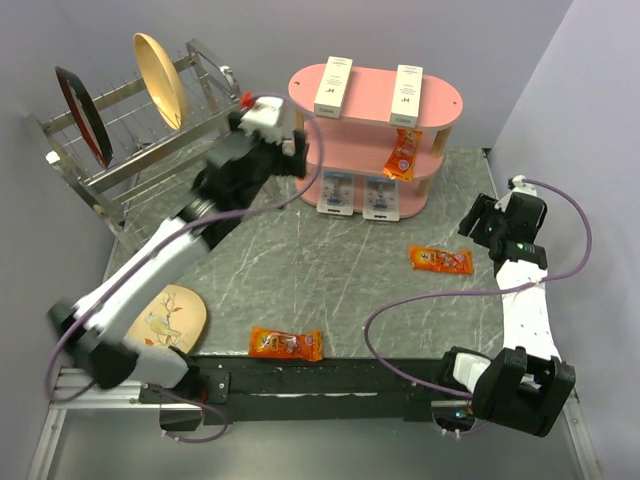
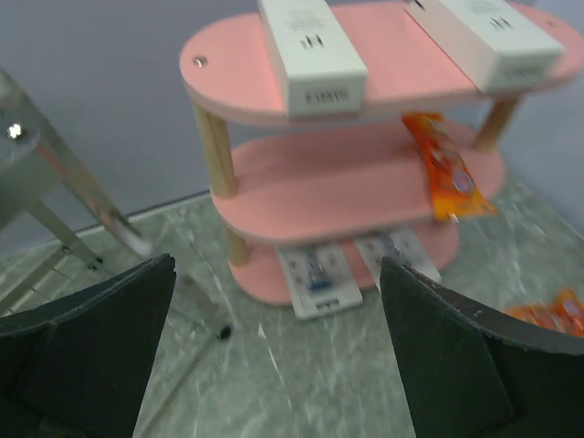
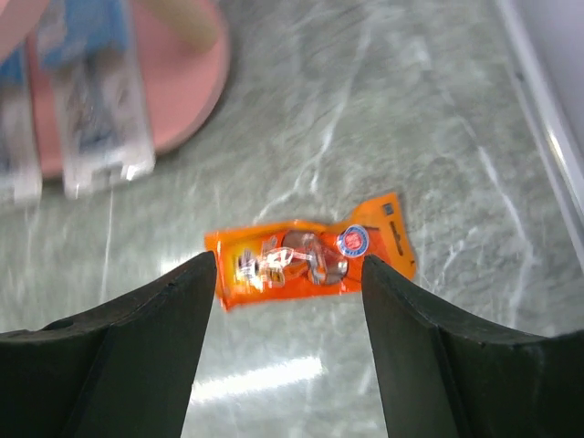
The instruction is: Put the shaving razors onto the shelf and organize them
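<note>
Pink three-tier shelf [image 1: 372, 95] at the far middle of the table [image 1: 300, 270].

- **Top board:** two white boxes lying flat and well apart, the left box [image 1: 333, 85] and the right box [image 1: 407, 93], long sides running near to far.
- **Middle board:** toward the right end, one orange snack packet [image 1: 402, 155], near end drooping over the rim.
- **Bottom board:** both razors side by side, just apart, the left shaving razor [image 1: 335, 192] and the right shaving razor [image 1: 382, 197]. Blue-and-white card facing up, near ends poking out past the board's rim. Same pair blurred in the left wrist view, below the middle board.

Wire dish rack [image 1: 110, 165] at the far left, loaded with upright plates. Dark red plate [image 1: 82, 115] at its left end, tan plate [image 1: 160, 80] further right. Something pale behind that, too unclear to name.

Patterned plate [image 1: 170, 315] flat on the table at the near left.

Two more orange packets loose on the table: the right loose packet [image 1: 440, 260] and the near loose packet [image 1: 285, 344], the second close to the near edge at the middle.

Left gripper [image 1: 297, 155] raised just left of the shelf and facing it. Jaws spread wide, nothing between them, both fingers [image 2: 100, 356] well clear of the boards.

Right gripper [image 1: 478, 218] over at the right side, near the right loose packet. Jaws apart, gripping nothing. Packet framed between the fingers [image 3: 119, 365] in the wrist view, lying on the table beyond them and not touched.
</note>
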You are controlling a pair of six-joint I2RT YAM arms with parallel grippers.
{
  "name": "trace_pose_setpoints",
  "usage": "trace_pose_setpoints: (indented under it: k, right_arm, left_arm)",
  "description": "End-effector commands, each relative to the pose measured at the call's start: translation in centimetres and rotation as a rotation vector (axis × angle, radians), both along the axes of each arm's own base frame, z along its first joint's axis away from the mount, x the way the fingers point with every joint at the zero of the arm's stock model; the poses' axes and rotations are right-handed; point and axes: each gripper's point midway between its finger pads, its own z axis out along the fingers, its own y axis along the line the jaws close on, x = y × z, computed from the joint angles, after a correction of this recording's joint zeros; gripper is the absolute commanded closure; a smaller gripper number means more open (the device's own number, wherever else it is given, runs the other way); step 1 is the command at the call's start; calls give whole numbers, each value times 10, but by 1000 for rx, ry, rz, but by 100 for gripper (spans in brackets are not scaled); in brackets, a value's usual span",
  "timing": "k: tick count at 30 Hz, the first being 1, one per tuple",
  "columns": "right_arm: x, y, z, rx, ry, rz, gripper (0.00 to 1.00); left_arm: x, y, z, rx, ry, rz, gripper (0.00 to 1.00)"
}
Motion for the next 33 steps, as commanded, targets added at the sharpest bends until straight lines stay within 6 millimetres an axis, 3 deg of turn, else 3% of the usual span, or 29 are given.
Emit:
trace_pose_setpoints:
  k: [1,3,4,6,7,8,10,11,13,17,21,23,28,33]
  right_arm:
    - [-10,27,0,-149,27,407,28]
    - [-18,29,-27,-166,133,523,27]
    - [-20,26,-35,-171,178,541,27]
    - [-19,21,-49,-176,260,610,28]
    - [-18,17,-51,-180,267,634,28]
    - [-14,13,-49,-229,264,706,29]
    - [-12,11,-62,-227,295,807,29]
    - [-7,4,-61,-319,281,907,29]
    - [-8,0,-79,-355,319,1009,28]
    - [0,-4,-97,-467,297,1261,26]
    - [3,-9,-122,-416,359,1380,27]
    - [-3,-12,-132,-416,401,1445,27]
    - [-17,-20,-162,-488,469,1536,29]
    - [-29,-22,-168,-516,479,1542,44]
  left_arm:
    - [-58,-12,-59,29,60,-252,1]
    - [-94,-33,-74,113,20,-506,1]
    - [-106,-39,-98,155,56,-585,1]
    - [-125,-53,-122,210,74,-731,1]
    - [-125,-54,-144,232,119,-742,1]
    - [-122,-56,-150,239,121,-736,1]
    - [-110,-55,-166,256,158,-683,0]
    - [-104,-53,-169,261,167,-658,1]
    - [-89,-50,-182,299,203,-614,0]
    - [-82,-50,-209,358,290,-606,1]
    - [-73,-46,-220,378,358,-559,1]
    - [-67,-45,-218,389,367,-545,1]
    - [-70,-47,-236,398,412,-561,0]
    - [-72,-53,-238,375,434,-583,1]
